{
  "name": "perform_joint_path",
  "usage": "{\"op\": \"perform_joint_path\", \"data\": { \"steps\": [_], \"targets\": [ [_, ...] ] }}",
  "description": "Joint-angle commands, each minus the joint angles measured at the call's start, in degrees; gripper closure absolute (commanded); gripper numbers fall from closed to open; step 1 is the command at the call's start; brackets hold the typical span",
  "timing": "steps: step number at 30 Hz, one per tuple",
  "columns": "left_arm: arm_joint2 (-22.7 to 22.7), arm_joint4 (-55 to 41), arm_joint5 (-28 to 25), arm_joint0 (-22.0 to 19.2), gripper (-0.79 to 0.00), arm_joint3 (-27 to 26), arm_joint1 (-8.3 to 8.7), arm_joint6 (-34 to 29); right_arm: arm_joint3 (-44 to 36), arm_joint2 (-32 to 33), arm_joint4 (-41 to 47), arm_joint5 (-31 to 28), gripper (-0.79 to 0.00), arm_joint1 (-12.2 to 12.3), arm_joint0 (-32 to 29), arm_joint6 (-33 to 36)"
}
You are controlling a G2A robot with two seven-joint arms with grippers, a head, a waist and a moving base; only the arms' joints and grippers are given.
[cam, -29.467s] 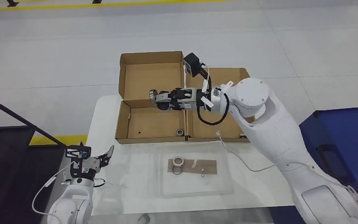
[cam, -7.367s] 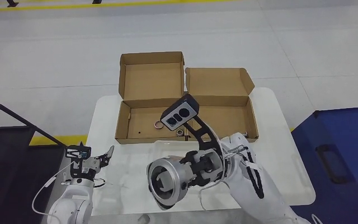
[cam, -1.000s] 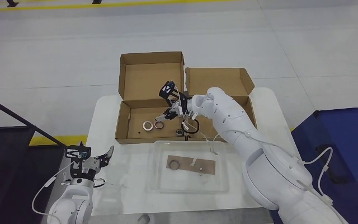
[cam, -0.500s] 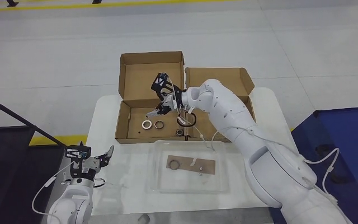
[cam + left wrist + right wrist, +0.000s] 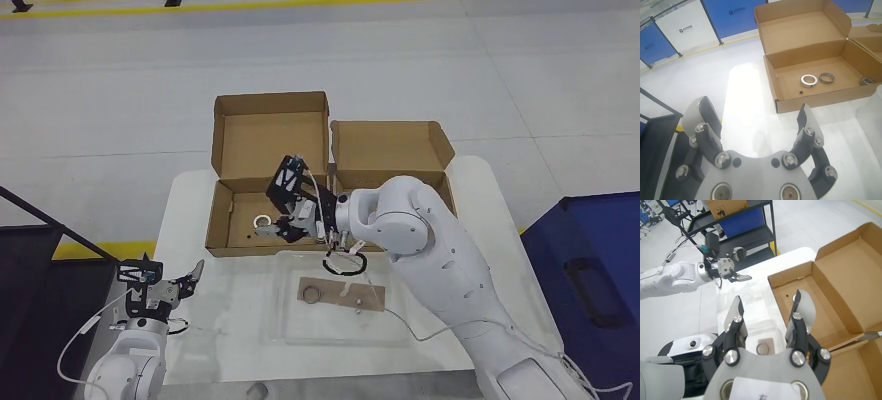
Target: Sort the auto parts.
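The left cardboard box point(image 5: 783, 75) holds a silver collar ring point(image 5: 809, 81), a thin bearing ring point(image 5: 826, 78), a small bearing point(image 5: 866, 81) and a tiny black screw point(image 5: 801, 92). My right gripper point(image 5: 272, 228) hangs open and empty over the front left part of that box point(image 5: 240, 232). Through its fingers point(image 5: 797, 298) I see a metal ring point(image 5: 762, 348) lying on a cardboard strip in the clear tray. That ring point(image 5: 312, 294) lies at the strip's point(image 5: 372, 298) left end. My left gripper point(image 5: 759, 113) is open and empty at the table's left edge point(image 5: 165, 285).
A second open cardboard box point(image 5: 400, 160) stands right of the first, partly under the right arm. The clear tray point(image 5: 290, 335) sits in front of both boxes. The left arm's gripper point(image 5: 738, 275) shows beyond the table's corner. A black shelf rack point(image 5: 745, 228) stands off the table.
The right arm has swung down and forward; its gripper has moved from the box's middle to its front left, still open. The collar ring lies in the box now. The left arm is still.
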Motion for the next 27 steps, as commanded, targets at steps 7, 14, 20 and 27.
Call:
{"op": "perform_joint_path", "data": {
  "steps": [7, 14, 20, 27],
  "targets": [
    [0.0, 0.0, 0.0, 0.0, -0.785, 0.0, 0.0, 0.0, -0.12, -3.33, -1.67, 1.97, 0.0, -0.29, 3.15, 3.54],
    [0.0, 0.0, 0.0, 0.0, -0.785, 0.0, 0.0, 0.0, -4.89, -8.05, 2.47, 9.66, 0.0, -0.09, 6.05, 26.06],
    [0.0, 0.0, 0.0, 0.0, -0.785, 0.0, 0.0, 0.0, -2.73, -12.87, 8.33, 14.43, 0.0, 2.47, 6.95, 32.1],
    [0.0, 0.0, 0.0, 0.0, -0.785, 0.0, 0.0, 0.0, -1.69, -16.27, 7.06, 15.75, 0.0, 3.64, 10.31, 32.1]
  ]
}}
